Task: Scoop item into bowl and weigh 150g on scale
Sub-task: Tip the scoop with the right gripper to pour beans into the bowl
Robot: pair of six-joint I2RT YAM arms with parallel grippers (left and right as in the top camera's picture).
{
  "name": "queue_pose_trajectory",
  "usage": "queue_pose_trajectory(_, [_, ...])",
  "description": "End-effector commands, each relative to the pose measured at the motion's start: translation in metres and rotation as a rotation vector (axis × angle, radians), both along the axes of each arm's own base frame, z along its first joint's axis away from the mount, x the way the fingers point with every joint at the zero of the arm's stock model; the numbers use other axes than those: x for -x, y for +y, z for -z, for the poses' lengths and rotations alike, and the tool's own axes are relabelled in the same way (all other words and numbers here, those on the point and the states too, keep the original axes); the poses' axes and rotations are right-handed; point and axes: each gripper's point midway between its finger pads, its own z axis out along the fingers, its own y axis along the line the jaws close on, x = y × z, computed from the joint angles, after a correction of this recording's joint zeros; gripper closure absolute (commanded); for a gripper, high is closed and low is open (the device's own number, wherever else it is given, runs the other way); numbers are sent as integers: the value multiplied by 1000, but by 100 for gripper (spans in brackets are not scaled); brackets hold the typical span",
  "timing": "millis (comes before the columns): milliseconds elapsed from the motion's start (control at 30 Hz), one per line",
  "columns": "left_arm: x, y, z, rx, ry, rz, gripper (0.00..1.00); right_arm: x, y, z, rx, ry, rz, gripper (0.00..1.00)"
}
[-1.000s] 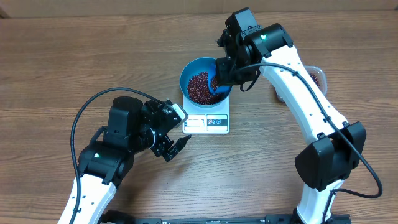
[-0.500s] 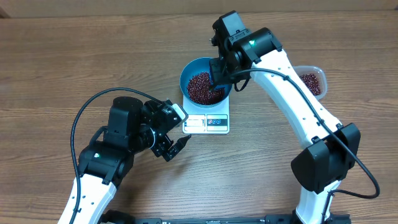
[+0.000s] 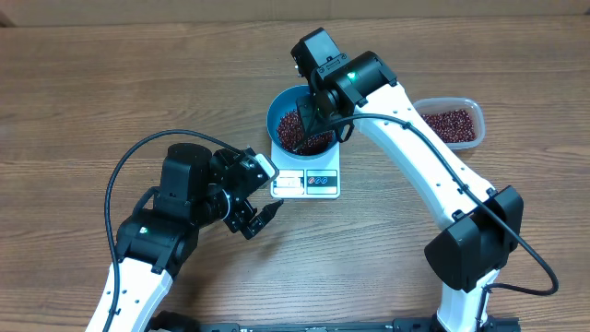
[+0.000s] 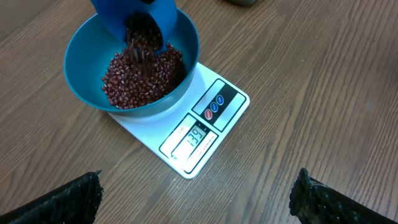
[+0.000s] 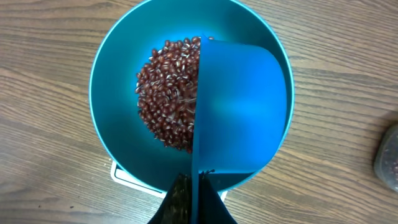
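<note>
Beans [image 4: 143,74] heaped in bowl [image 4: 84,56], bowl sitting on scale [image 4: 155,127], upper left of left wrist frame. Blue scoop [image 5: 242,112] tipped over bowl so beans spill inside; right jaws clenched on its handle. Left jaws released, empty, parked clear so I read display [image 4: 194,135]. Falling beans, digits: left wrist only; right wrist hides both.

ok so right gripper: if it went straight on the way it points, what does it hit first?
The right gripper, shut on the scoop, points down into the bowl: the scoop's lip likely meets the beans first. Depth unclear.
</note>
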Motion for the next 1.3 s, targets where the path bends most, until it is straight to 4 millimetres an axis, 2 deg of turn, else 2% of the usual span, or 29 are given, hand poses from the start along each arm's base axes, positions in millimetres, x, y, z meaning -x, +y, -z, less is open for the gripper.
queue_pose_trajectory(0, [0, 0, 1, 13, 9, 1, 0, -5, -4, -32, -28, -83, 20, 96])
queue_pose_trajectory(1267, [0, 0, 1, 13, 9, 1, 0, -3, -3, -31, -35, -70, 15, 96])
